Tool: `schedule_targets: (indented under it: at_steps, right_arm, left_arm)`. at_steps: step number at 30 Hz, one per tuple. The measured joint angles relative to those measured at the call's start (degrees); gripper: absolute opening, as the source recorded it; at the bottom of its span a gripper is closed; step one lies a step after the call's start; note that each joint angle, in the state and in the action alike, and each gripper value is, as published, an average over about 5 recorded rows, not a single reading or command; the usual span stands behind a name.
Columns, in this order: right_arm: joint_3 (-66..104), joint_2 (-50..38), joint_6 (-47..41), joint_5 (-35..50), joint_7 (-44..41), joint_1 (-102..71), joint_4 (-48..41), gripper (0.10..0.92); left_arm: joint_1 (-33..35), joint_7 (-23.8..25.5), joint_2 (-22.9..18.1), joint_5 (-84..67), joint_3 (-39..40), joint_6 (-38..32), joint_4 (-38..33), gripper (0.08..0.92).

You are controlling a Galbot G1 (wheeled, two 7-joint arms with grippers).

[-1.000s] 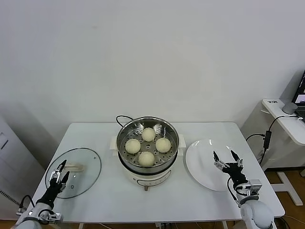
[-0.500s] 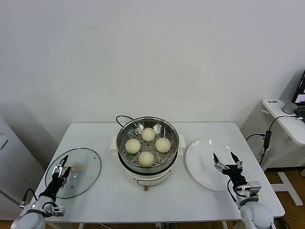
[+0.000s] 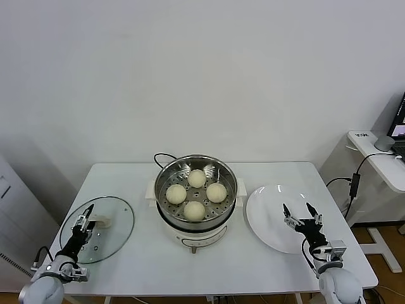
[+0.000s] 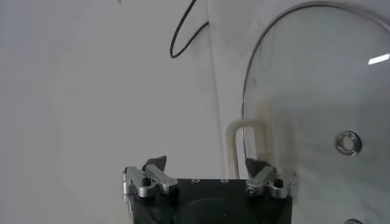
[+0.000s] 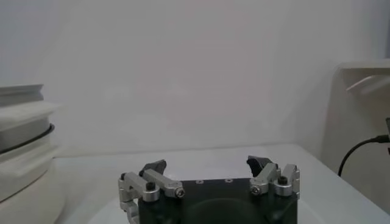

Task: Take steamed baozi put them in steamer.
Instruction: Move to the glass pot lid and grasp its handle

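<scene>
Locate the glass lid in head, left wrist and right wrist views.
Head view: glass lid lies flat on the table's near-left part, under the left gripper.
Left wrist view: glass lid fills the right side of the picture, white handle just ahead of the jaws.
Right wrist view: not in it.
Shared landmark: the lid's white handle.

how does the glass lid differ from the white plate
The round clear glass lid lies on the table's left side, left of the shiny steel steamer; the flat round white plate lies on its right. The lid is see-through and carries a white handle; the plate is opaque and bare. The left gripper hovers over the lid, the right gripper over the plate. Both lie flat.
</scene>
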Motion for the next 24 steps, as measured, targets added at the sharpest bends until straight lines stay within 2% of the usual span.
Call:
schedule_targets:
  at_steps: [16,24]
  right_arm:
    - [0.0,-0.3,0.0,-0.3,0.1,0.8,-0.8,0.823]
    - [0.0,-0.3,0.1,-0.3,0.1,1.3,-0.9,0.823]
  left_arm:
    - [-0.2,0.3,0.0,-3.2,-0.5,-0.9,-0.9,0.132]
    - [1.1,2.6,1.9,-8.4,-1.8,1.1,-6.2,0.110]
